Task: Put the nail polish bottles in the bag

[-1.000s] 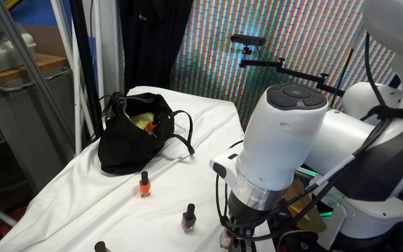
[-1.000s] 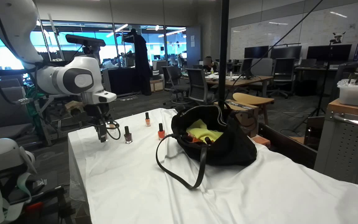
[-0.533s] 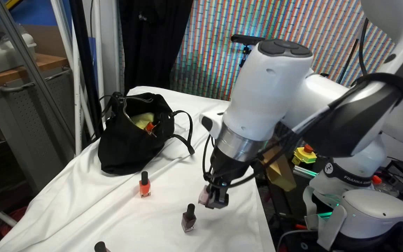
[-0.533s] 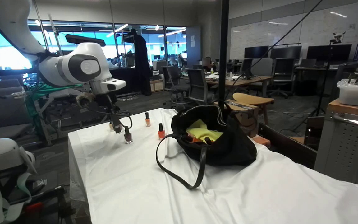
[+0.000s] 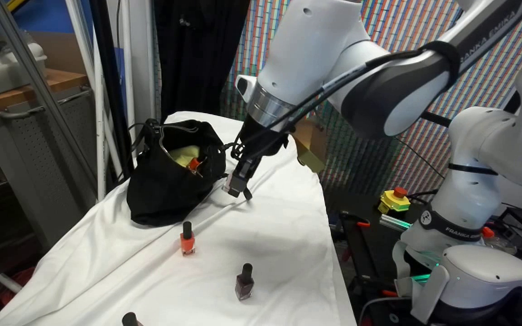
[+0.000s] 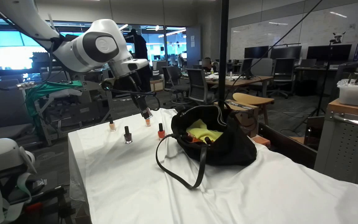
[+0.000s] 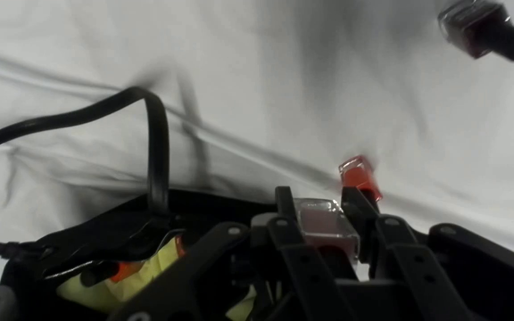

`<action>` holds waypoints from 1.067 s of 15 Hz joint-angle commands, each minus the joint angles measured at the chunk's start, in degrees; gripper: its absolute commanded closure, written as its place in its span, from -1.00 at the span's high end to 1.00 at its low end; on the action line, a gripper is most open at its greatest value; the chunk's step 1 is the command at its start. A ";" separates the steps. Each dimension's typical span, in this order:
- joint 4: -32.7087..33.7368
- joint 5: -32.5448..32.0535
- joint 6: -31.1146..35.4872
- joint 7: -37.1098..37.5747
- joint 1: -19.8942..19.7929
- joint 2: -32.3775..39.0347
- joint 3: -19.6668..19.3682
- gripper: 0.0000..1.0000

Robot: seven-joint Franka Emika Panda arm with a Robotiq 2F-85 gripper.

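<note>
My gripper (image 5: 234,186) is shut on a mauve nail polish bottle (image 7: 321,223), its glass base outward between the fingers. It hangs above the table close to the black bag (image 5: 166,194), on the looped handle's side. The bag gapes, showing yellow-green inside (image 6: 204,132) and an orange bottle (image 7: 125,269). Standing on the cloth are a red-orange bottle (image 5: 187,242), a dark bottle (image 5: 244,286), a peach bottle (image 6: 112,126) and an orange bottle (image 6: 148,123). In an exterior view the frame edge cuts off another bottle's black cap (image 5: 130,319).
A black handle (image 7: 156,147) loops out from the bag over the white cloth (image 6: 129,180). Behind the bag rises a dark pole (image 6: 224,62). Metal posts (image 5: 100,136) and a grey cabinet (image 5: 43,149) flank the table.
Still shut on the mauve bottle, my gripper has risen and travelled from the table's near end over to the bag's side. The bag and the standing bottles have stayed put.
</note>
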 commanded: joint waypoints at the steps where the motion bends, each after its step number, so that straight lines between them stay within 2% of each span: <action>1: 4.87 -3.01 -0.49 -0.61 -2.35 1.52 -1.03 -0.63; 7: 11.28 -3.98 -0.59 -1.97 -4.17 6.12 -3.26 -0.63; 16: 21.72 -1.21 -2.15 -5.45 -2.95 16.48 -6.90 -0.68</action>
